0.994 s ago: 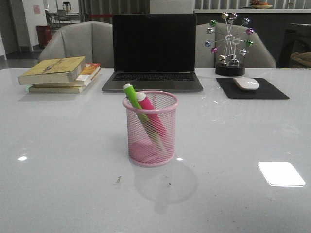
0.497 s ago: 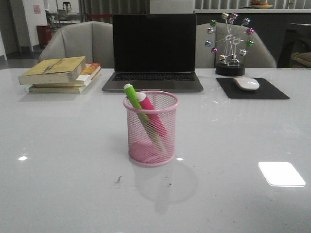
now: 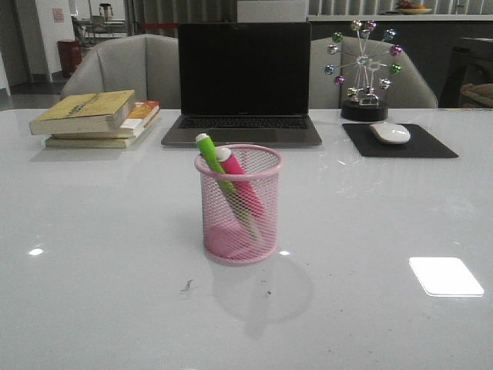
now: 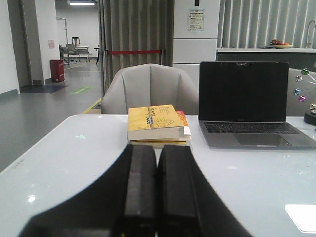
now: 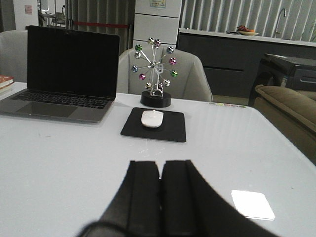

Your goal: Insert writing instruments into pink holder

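The round pink wire-mesh holder is standing upright on the glossy white surface, in front of the open dark laptop, and the lime green marker and the magenta pink marker are both leaning inside it with their white ends sticking up over the rim. The left tool is sitting with its black fingers pressed together, pinching nothing, pointing toward the stack of yellow books. The right tool is likewise sitting pressed together and empty, facing the white mouse on the black mouse pad.
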Available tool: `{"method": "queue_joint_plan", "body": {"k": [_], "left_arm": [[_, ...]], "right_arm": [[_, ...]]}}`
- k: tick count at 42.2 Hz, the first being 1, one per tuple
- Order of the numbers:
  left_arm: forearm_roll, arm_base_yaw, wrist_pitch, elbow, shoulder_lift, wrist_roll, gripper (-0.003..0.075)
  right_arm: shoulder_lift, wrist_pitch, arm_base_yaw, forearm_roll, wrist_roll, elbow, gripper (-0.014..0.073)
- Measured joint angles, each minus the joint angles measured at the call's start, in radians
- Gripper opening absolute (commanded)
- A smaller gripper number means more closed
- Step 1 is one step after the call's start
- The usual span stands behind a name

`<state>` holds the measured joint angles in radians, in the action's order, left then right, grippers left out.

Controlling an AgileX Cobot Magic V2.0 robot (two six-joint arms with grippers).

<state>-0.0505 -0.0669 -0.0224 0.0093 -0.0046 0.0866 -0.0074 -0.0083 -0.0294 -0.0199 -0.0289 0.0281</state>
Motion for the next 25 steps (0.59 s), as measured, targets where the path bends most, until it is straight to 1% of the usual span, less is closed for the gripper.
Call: {"method": "queue_joint_plan", "body": {"k": [15,25], "left_arm": [[0.000,0.000,0.000,0.000,0.000,0.000,0.0093],[0.000,0.000,0.000,0.000,0.000,0.000,0.0093]], "right_arm": [[-0.003,-0.005,-0.007,0.013,0.002,0.000,0.0057],[-0.003,-0.009,-0.007,0.020,0.103,0.000,0.0057]]}}
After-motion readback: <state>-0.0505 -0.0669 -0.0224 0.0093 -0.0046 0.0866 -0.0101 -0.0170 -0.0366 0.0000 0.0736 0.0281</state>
